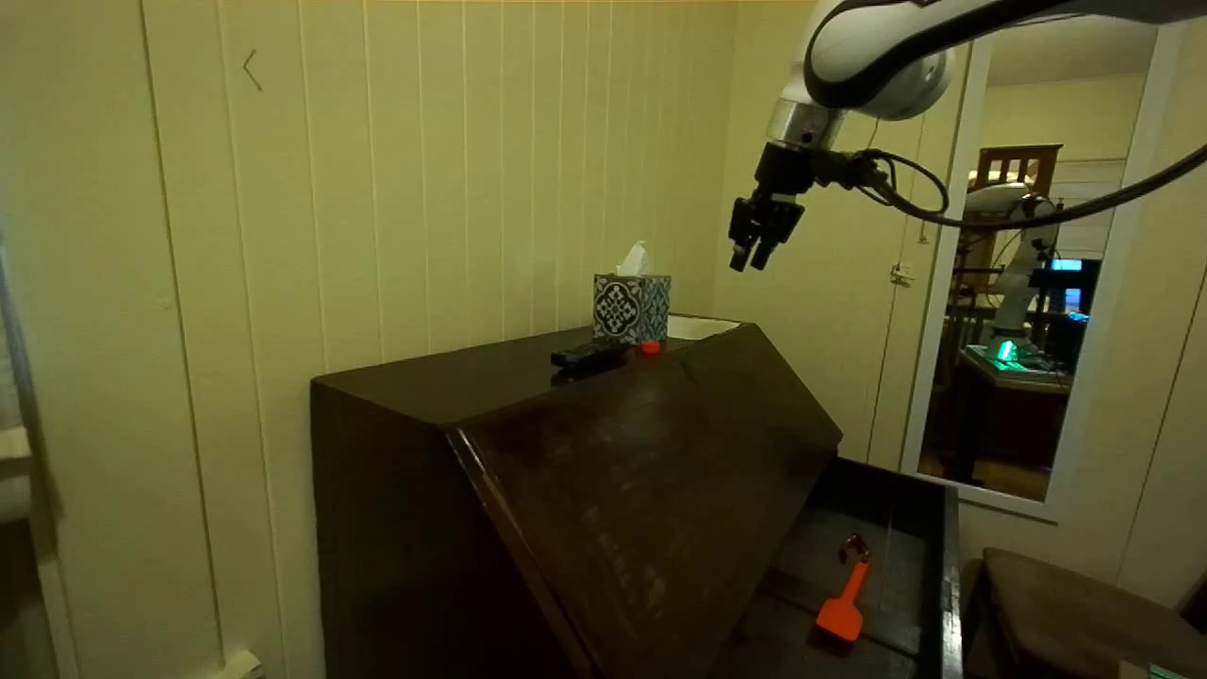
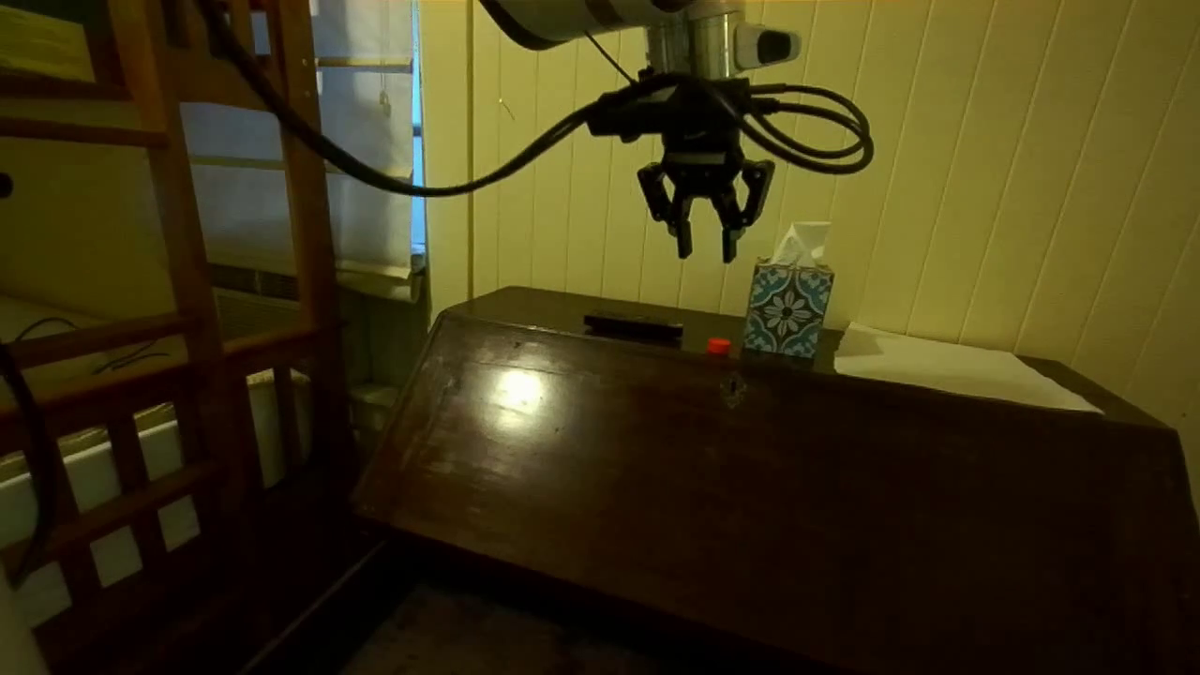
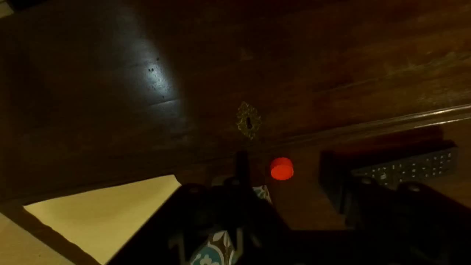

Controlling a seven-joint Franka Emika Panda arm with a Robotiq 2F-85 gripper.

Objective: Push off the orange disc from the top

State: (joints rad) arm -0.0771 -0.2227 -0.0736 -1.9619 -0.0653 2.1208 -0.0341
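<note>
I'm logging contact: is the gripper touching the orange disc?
No, in an exterior view the gripper hangs in the air, with a visible gap between it and the orange disc on the cabinet's top.

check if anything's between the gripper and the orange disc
Nothing visible stands between the open gripper and the orange disc, which shows whole in the wrist view. The tissue box and black remote sit near the disc, not in between.
</note>
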